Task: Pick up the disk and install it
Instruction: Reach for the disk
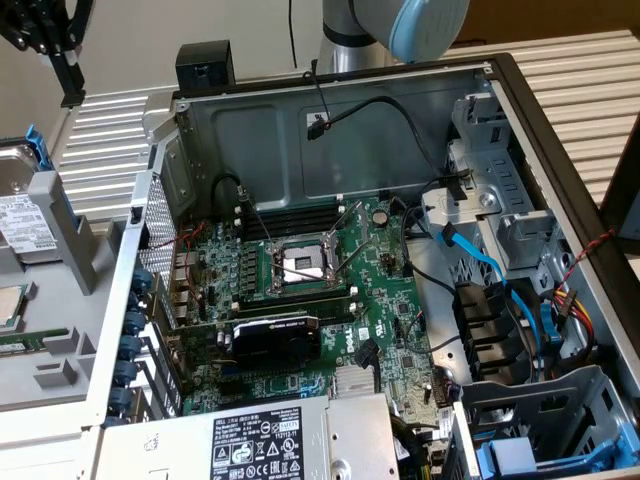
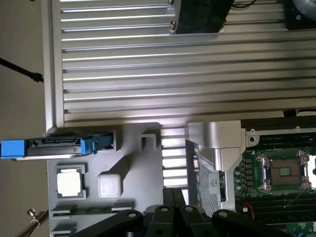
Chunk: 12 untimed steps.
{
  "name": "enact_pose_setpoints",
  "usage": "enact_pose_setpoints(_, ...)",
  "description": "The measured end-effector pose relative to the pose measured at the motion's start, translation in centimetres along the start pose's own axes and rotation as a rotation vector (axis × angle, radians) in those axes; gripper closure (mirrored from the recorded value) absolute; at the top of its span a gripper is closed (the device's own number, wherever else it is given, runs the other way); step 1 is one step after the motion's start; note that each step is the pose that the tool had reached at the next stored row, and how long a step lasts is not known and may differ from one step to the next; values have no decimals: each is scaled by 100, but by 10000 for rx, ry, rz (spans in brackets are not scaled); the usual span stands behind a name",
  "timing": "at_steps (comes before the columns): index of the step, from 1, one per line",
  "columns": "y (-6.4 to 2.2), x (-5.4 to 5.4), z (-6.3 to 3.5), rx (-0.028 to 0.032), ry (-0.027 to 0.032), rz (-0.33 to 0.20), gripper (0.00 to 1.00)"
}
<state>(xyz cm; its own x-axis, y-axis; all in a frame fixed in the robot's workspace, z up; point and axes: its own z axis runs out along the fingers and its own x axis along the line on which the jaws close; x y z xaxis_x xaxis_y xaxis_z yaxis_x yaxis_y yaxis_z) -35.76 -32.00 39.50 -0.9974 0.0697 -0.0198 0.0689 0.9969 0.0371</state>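
**A:** One disk [image 1: 18, 215], at nine o'clock of the open computer case [image 1: 260, 140] in the exterior view. How does it sit?

**B:** On edge in the grey holder [image 1: 65, 250], white label facing outward. The wrist view sees it thin-edge on, blue rails at both ends. Its long axis runs parallel to the slats of the worktop [image 2: 148, 74].

**A:** And the end effector [image 2: 174, 196]?

**B:** Clenched, fingers together, nothing between them. It hangs at eleven o'clock in the exterior view, well apart from the disk. A processor chip [image 2: 69, 181] lies flat in the holder, just beside the disk.
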Motion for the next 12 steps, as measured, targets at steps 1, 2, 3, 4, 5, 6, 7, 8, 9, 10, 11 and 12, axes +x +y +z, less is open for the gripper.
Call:
enact_pose_setpoints(1,13,31,-2,0,-1,-1,89)
enact_pose_setpoints(2,22,66,-4,0,0,-1,89)
enact_pose_setpoints(3,30,100,-6,0,0,-1,89)
enact_pose_setpoints(4,37,136,-7,0,-1,0,89)
enact_pose_setpoints(5,43,172,-7,0,-1,0,89)
enact_pose_setpoints(6,47,216,-8,0,-1,0,89)
enact_pose_setpoints(7,48,258,-8,-1,-2,0,89)
enact_pose_setpoints(8,47,297,-9,0,-1,-2,89)
enact_pose_setpoints(9,45,332,-10,0,-1,-4,89)
enact_pose_setpoints(10,43,370,-11,0,0,-6,89)
enact_pose_setpoints(11,41,410,-12,0,0,-7,89)
enact_pose_setpoints(12,39,456,-13,0,0,-6,89)
